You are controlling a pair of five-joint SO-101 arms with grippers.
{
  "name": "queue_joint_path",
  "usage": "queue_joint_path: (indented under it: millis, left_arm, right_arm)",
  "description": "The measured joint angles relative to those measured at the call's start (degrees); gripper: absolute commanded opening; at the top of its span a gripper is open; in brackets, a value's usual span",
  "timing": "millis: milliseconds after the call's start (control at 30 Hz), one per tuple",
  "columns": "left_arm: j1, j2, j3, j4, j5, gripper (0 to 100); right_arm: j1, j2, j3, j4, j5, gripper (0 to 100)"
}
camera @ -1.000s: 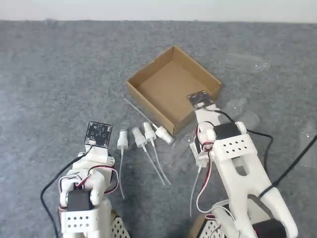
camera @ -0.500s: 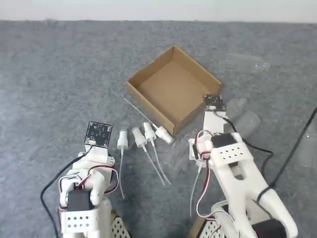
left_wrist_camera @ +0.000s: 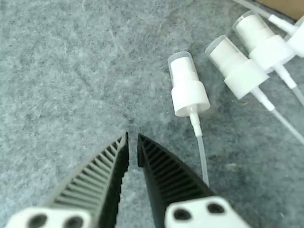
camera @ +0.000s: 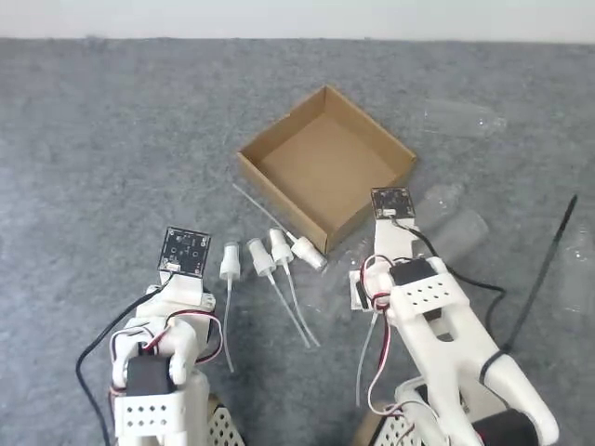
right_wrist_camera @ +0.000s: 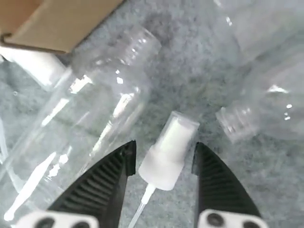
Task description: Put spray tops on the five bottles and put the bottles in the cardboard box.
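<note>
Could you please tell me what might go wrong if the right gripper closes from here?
The right gripper is open either side of a spray top lying flat; closing may pinch it off-centre and squirt it out. The clear bottle beside it lies on its side and could roll if nudged.

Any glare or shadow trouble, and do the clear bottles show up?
High view: even light, soft shadows, the clear bottles faint on the grey mat, marked by pale highlights. Right wrist view: bright glints on a bottle, the spray top plain. Left wrist view: no glare, white spray tops stand out.
</note>
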Motion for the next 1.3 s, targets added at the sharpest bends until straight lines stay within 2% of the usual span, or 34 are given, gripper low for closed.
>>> queue_joint_path:
  millis: [200,400,567,833,1000,1300]
  left_arm:
    - [0.0,0.0,0.0,0.0,0.0,3]
    - [0.0,0.0,0.0,0.0,0.0,3]
    - [0.0,0.0,0.0,0.0,0.0,3]
    - [0.0,0.0,0.0,0.0,0.0,3]
    - [0.0,0.0,0.0,0.0,0.0,3]
    - [0.0,0.0,0.0,0.0,0.0,3]
  right_arm:
    - [-0.18,0.0,0.0,0.0,0.79,9.5]
    - [-0.18,0.0,0.0,0.0,0.79,16.8]
    - [-0.26,2.55,0.0,0.0,0.79,19.1]
    - [0.18,7.12,-1.67,0.0,1.05,4.2]
    - [-0.26,1.49,-1.67,2.11,9.93,0.9]
    - [-1.85,-21.89,-5.54,9.67,20.84,1.0]
